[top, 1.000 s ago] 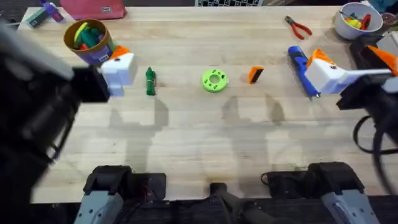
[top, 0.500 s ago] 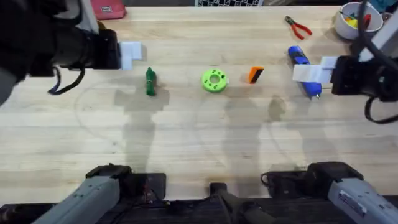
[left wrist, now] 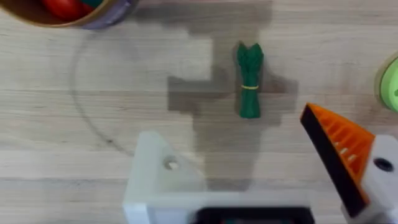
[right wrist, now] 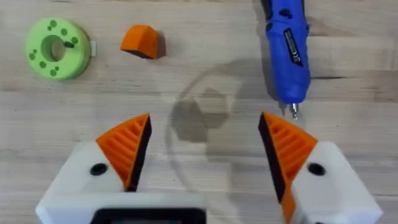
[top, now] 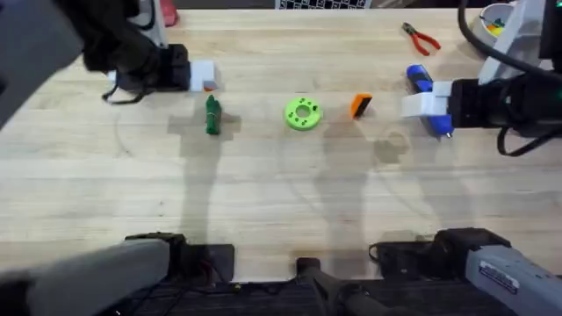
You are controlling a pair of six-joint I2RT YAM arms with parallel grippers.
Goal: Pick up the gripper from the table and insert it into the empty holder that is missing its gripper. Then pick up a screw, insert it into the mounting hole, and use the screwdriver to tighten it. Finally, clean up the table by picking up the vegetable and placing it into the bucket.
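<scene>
Overhead, the right claw [top: 420,105] hovers spread by the screwdriver [top: 428,98], left claw [top: 204,76] spread above the vegetable [top: 212,115] near the surface's [top: 263,202] far edge.

The table [top: 281,193] is made of pale wood with a visible grain and a smooth, lightly satin finish. The screwdriver [right wrist: 287,53] is cased in glossy blue plastic and tipped with a thin bright metal bit. The loose gripper [right wrist: 142,42] is moulded in matt orange plastic. The holder [left wrist: 163,180] is formed of matt white plastic, smooth-faced. Ribbed orange pads [right wrist: 127,148] are seen on white plastic blocks. The vegetable [left wrist: 250,79] is finished in dull dark green, and the holed disc [right wrist: 57,48] in matt lime-green plastic.
</scene>
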